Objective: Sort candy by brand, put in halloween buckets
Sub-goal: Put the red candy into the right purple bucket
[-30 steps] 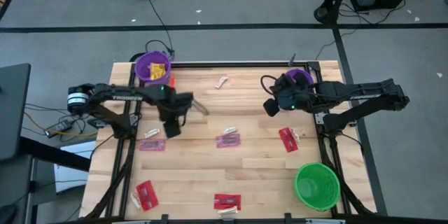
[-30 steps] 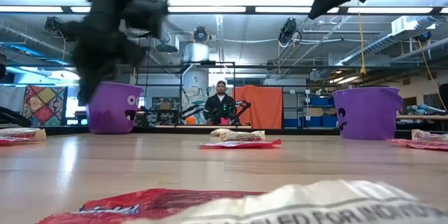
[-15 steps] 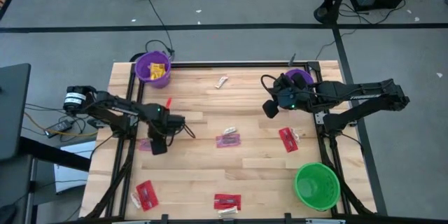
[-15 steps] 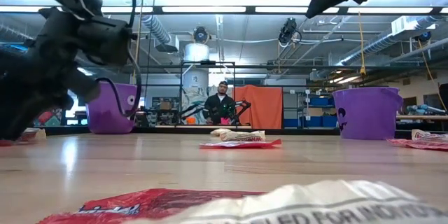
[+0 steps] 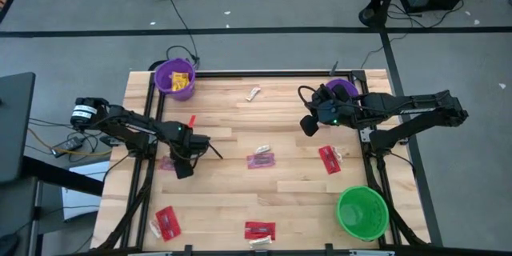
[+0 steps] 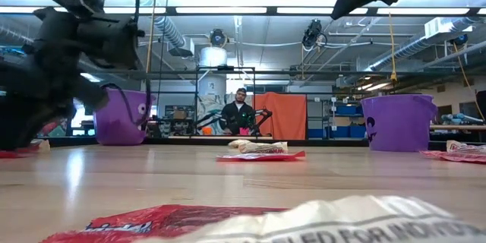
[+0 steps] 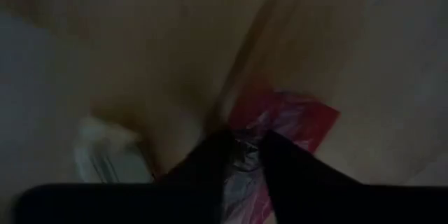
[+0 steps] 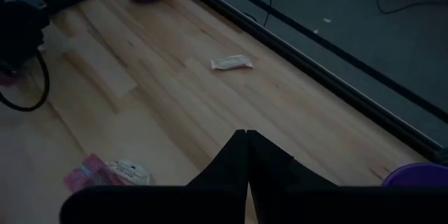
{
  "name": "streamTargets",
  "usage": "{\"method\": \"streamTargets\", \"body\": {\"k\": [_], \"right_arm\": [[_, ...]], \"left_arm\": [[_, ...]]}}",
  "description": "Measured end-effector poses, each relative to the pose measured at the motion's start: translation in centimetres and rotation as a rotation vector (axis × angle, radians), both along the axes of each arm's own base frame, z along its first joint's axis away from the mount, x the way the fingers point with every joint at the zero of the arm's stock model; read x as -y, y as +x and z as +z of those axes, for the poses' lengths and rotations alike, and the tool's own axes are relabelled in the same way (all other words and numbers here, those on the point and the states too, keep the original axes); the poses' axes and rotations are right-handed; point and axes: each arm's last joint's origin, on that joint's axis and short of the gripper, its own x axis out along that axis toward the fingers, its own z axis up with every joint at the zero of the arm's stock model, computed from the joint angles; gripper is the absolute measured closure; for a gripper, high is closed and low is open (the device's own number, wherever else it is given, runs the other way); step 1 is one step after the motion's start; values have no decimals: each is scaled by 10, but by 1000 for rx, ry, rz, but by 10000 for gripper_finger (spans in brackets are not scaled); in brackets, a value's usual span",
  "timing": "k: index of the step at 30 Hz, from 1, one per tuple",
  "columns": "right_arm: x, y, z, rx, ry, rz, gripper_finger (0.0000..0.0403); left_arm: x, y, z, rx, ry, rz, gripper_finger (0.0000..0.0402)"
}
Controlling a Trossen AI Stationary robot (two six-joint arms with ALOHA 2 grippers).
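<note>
the left gripper (image 5: 183,166) is pressing down on the wooden table (image 5: 296,200) over a pink candy wrapper (image 7: 294,122). in the left wrist view its two dark fingers (image 7: 210,164) are standing slightly apart with the near edge of that wrapper lying in the gap between them; whether they are actually pinching it cannot be told. a cream-tan piece (image 7: 108,157) is lying just beside the jaws, off the wrapper's side.

the right gripper (image 5: 307,124) is hanging above the table with its jaws pressed together on nothing, close to a purple bucket (image 5: 342,90) at the table's far edge. ahead of its closed jaws a pale wrapped sweet (image 8: 231,62) is resting on the wood, and a pink wrapper with a cream piece (image 8: 105,173) is lying off to one side.

a second purple bucket (image 5: 174,78) is holding yellow candy (image 5: 181,81), and the green bucket (image 5: 362,213) is sitting well apart from both grippers.
</note>
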Motion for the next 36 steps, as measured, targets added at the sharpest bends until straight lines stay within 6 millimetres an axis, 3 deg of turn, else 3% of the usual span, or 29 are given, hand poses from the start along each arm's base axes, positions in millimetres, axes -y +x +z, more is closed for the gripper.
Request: {"method": "streamTargets", "body": {"k": [4,13,21,27,31,36], "right_arm": [[1,1,1,16,0,-5,384],[0,3,1,27,74,54,385],[-8,4,-1,16,245,204,385],[-19,3,-2,2,316,276,385],[-24,1,-4,-21,354,293,385],[-29,-5,-8,-74,427,261,385]], "left_arm": [[-3,23,11,159,108,-4,388],[-12,75,65,497,144,15,397],[-55,118,122,967,187,50,399],[-112,158,122,1243,138,101,399],[-143,205,112,1428,147,91,399],[-176,268,110,1531,-24,98,399]]}}
